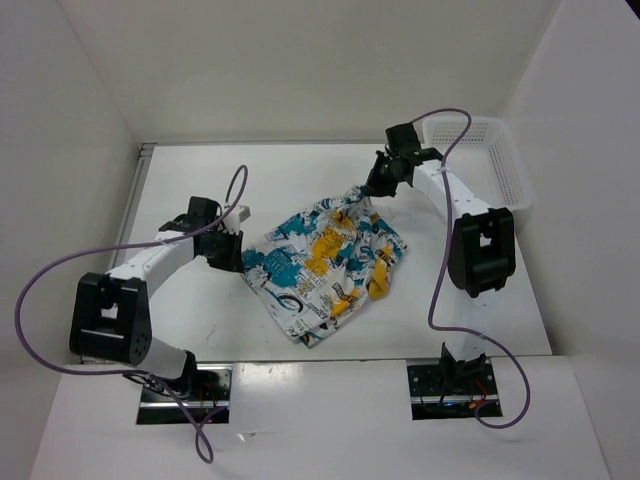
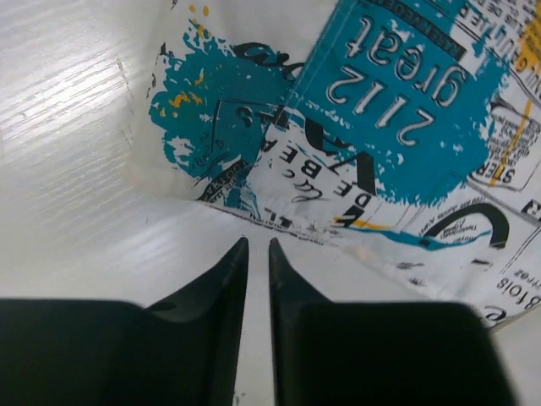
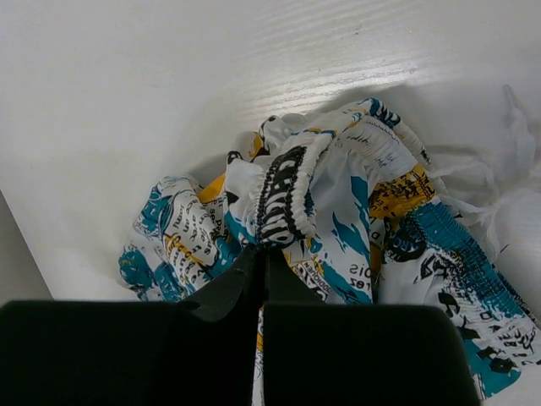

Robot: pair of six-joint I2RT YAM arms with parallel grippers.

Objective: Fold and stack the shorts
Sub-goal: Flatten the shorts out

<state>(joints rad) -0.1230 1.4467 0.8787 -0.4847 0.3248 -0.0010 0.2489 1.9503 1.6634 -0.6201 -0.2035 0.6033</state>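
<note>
While no fold is made yet, step: opening the crumpled shorts [image 1: 325, 262] out flat, I judge, ahead of any folding or stacking.
Next move: likely a second hold on the shorts' left edge, then both arms drawing apart so the cloth spreads. The left jaws would need to widen, reach the cloth and take one layer, not a bunch.
Table [image 1: 300, 170]: white. The shorts lie about its middle, well apart from the basket [image 1: 520, 170] at the far right corner.
Shorts: one rumpled heap with layers over one another. The waistband is bunched at the far end, and the rest trails toward the near edge.
Right arm: reaches from the near right edge to the heap's far end, elbow high, wrist tipped down.
Left arm: lies low along the left side, forearm pointing at the heap's left edge.
Right gripper [image 3: 260, 254]: clenched on the gathered elastic waistband, which puckers at its tips.
Left gripper [image 2: 258, 245]: jaws parted by a slit with nothing between them. The tips sit just short of the cloth's edge, over bare table.
</note>
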